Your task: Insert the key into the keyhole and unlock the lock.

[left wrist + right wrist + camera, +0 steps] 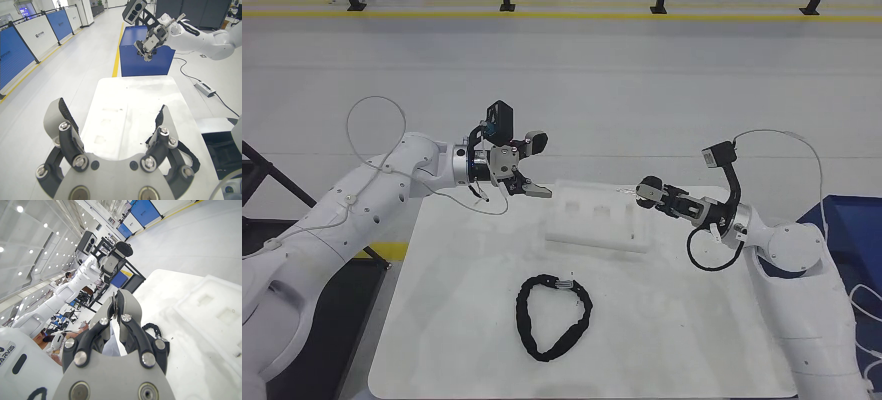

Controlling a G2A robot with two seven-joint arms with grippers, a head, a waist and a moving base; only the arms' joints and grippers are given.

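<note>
Above the right end of the foam tray (594,228), my right jaws are closed on the key (114,309). It's a small flat piece of metal pinched edge-on between the pads, up off the tabletop (692,330). I judge it light, stiff and slick, so it could easily pivot in the grip if its tip catches, and I'd keep the pinch on its broad head. Its long axis seems to run along the fingers, pointing towards the left arm (372,190). I cannot tell how much of the blade sticks out past the tips.

The left jaws hang wide open and empty over the far left corner of the tabletop, beside the tray.

The lock (554,317) lies flat near the middle of the tabletop, nearer me than the tray and well apart from both arms. It is a black sleeved chain in a closed loop. The metal lock body (560,284) sits at the loop's far side, with its long axis running left to right. I cannot make out which way the keyhole faces.

The chain looks floppy and fairly heavy, and I expect the sleeve would slide under a pinch. I'd therefore take hold across the rigid metal body with the left jaws and leave the keyhole end exposed.
</note>
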